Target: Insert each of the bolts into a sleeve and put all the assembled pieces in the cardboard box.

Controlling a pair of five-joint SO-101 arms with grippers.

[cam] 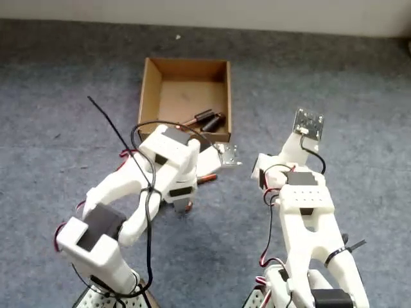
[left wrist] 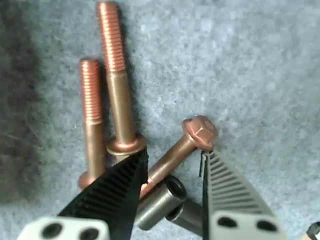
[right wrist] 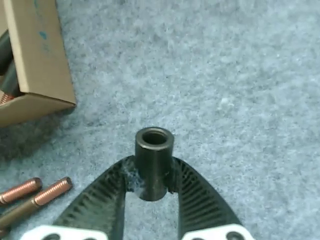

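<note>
Holding a dark sleeve [right wrist: 153, 162] upright, my right end effector [right wrist: 152, 175] is clamped on its lower part, and the open bore faces the wrist camera. Near it, on the grey counter [right wrist: 240, 75], lie the threaded ends of two copper bolts [right wrist: 35, 192].

My left end effector [left wrist: 172, 172] hangs with its fingers apart over a small heap. Between the fingers lies a hex-head bolt [left wrist: 192, 140]; its shaft passes under the black finger [left wrist: 125, 192], and I cannot tell if they touch. Two loose sleeves [left wrist: 160, 202] lie just beside this bolt, one against the other. Past them two longer bolts [left wrist: 117, 85] lie side by side, with the threads pointing away from me.

Farther off, the high view shows the cardboard box [cam: 149, 90] in the upper middle of the frame, beyond my left arm. Some assembled pieces [cam: 205, 120] lie in its lower right corner.
</note>
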